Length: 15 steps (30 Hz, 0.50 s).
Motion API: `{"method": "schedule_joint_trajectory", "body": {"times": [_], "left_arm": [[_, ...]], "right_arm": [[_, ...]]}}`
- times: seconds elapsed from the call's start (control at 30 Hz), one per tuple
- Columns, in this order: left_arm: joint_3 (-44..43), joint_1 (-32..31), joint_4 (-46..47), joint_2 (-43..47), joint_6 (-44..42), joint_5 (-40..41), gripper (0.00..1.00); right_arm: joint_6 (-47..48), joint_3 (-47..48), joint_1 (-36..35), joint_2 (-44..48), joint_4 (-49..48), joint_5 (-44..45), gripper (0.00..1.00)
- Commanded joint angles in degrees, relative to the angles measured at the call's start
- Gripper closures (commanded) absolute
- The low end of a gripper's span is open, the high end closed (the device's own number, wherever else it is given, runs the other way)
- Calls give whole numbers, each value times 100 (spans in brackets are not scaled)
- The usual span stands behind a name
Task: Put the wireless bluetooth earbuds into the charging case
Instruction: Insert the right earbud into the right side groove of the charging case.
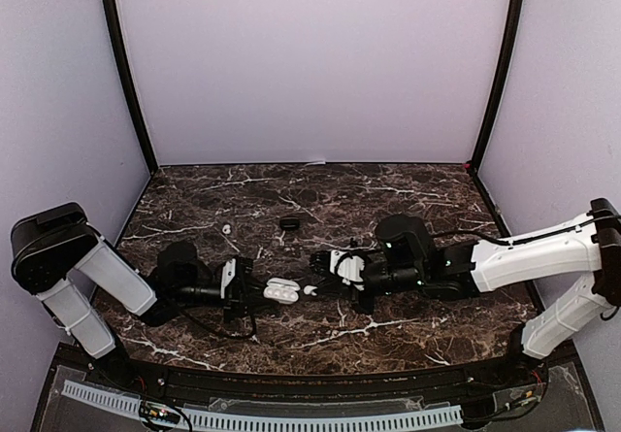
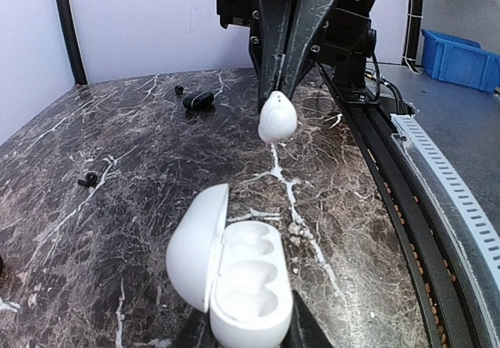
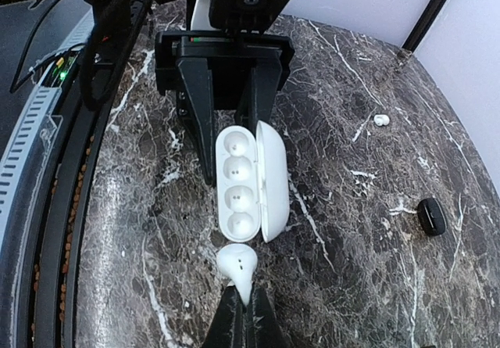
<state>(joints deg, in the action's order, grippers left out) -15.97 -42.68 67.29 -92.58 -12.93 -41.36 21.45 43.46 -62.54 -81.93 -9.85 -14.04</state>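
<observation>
Your left gripper [image 1: 257, 293] is clamped on the white charging case [image 3: 238, 207], which has its lid swung open and its wells facing up. It is held up off the table [image 1: 388, 189]. Your right gripper [image 3: 242, 301] is pinched tight on a white earbud [image 3: 237, 263] by its stem, just off the case's end. Farther out, a second white earbud [image 3: 380, 119] lies well apart from a black case [image 3: 430, 216]. Off to one side lies a black earbud [image 2: 87, 180].
</observation>
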Motion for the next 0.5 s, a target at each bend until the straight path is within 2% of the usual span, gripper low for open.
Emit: {"method": "schedule_joint_trajectory", "body": {"times": [0.0, 0.2, 0.47], "left_arm": [[-32, -47, 17, 214, -109, 76, 99], [-53, -65, -40, 244, -106, 155, 99], [-115, -72, -145, 225, -58, 179, 99]], "right_arm": [[-385, 8, -191, -130, -609, 321, 100], [-347, 124, -367, -376, -718, 705, 100], [-317, 327, -398, -675, -913, 736, 100]]}}
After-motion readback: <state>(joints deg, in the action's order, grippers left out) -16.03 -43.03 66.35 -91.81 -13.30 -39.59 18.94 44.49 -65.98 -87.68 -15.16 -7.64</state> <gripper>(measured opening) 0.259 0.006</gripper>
